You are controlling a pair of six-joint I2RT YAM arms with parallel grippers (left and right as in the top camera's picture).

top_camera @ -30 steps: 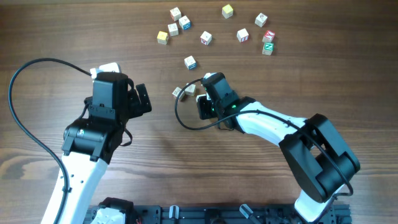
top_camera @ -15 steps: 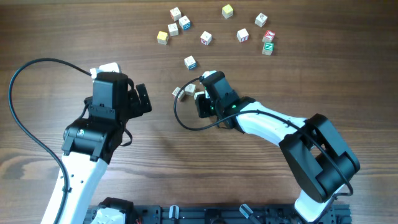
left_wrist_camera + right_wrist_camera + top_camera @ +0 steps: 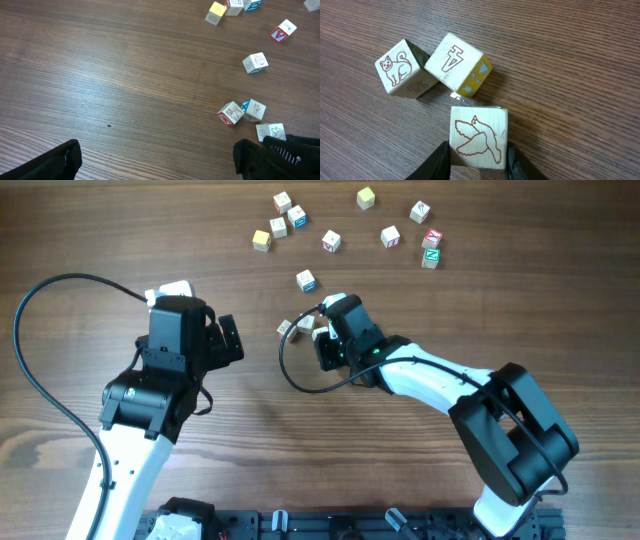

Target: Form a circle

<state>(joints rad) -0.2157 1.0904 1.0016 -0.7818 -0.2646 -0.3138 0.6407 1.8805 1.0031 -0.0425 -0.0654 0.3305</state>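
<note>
The right gripper (image 3: 479, 161) is clamped on the bird cube (image 3: 479, 136), one finger pressed to each side and the jaws only as far apart as the cube is wide. The cube sits low, at or just above the table (image 3: 580, 60); I cannot tell which. Over the last second this gripper has edged a little toward the two cubes ahead of it, so the bird cube now lies just beside the corner of the yellow-sided cube (image 3: 461, 66). That cube leans against the cat cube (image 3: 400, 69). Whether bird cube and yellow-sided cube touch is not clear from the wrist view. These three make the start of the circle (image 3: 303, 327), near the middle of the table between the two arms. It is an open arc at this stage, not a closed ring. I judge that at least a couple more cubes must come in. The loose cubes (image 3: 331, 241) at the far edge have not shifted. The left gripper (image 3: 150, 165) has not moved either: its jaws stand wide apart, holding and touching nothing, well clear of the cluster.
</note>
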